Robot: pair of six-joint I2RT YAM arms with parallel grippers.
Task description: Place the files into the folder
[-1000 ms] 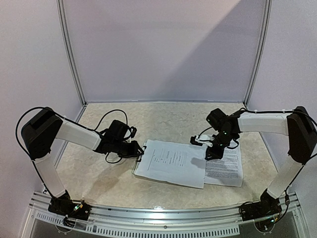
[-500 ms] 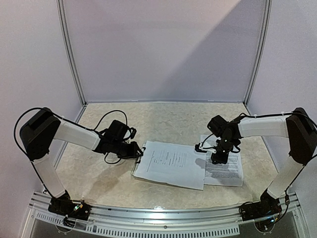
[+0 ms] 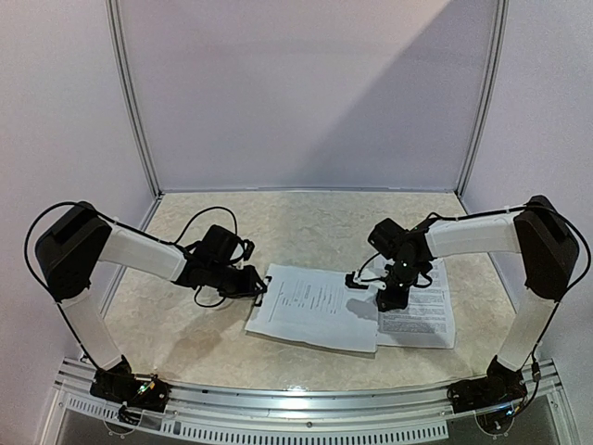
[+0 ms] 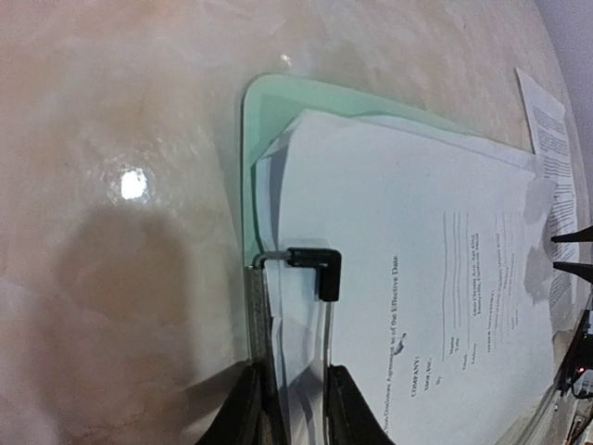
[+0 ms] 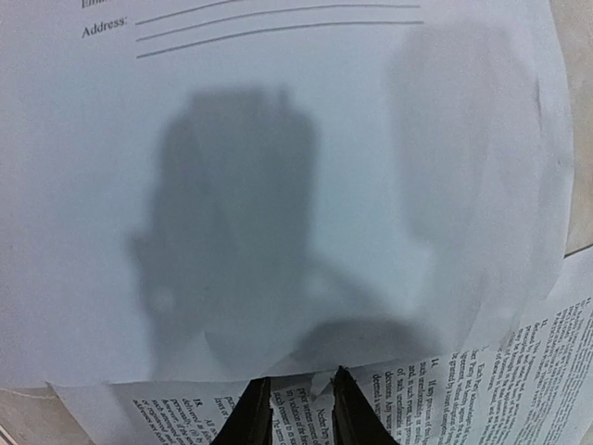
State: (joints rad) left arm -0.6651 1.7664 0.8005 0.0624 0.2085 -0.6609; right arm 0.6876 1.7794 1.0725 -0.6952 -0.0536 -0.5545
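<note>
Partly done: a stack of files lay on the folder at the centre of the top view. One printed sheet lay on the table to its right, not yet in. The left tool pinched the folder's clip edge. The right tool sat at the stack's edge with its fingers nearly together; whether it held paper could not be told.

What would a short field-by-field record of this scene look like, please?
folder: mint-green, lying flat, clip end on the left
files: white printed stack covering most of the folder
loose sheet: dense text, partly under the stack's right edge
left gripper: fingers closed around the black clip
right gripper: narrow gap, tips at the stack's right edge; grip unclear
</note>
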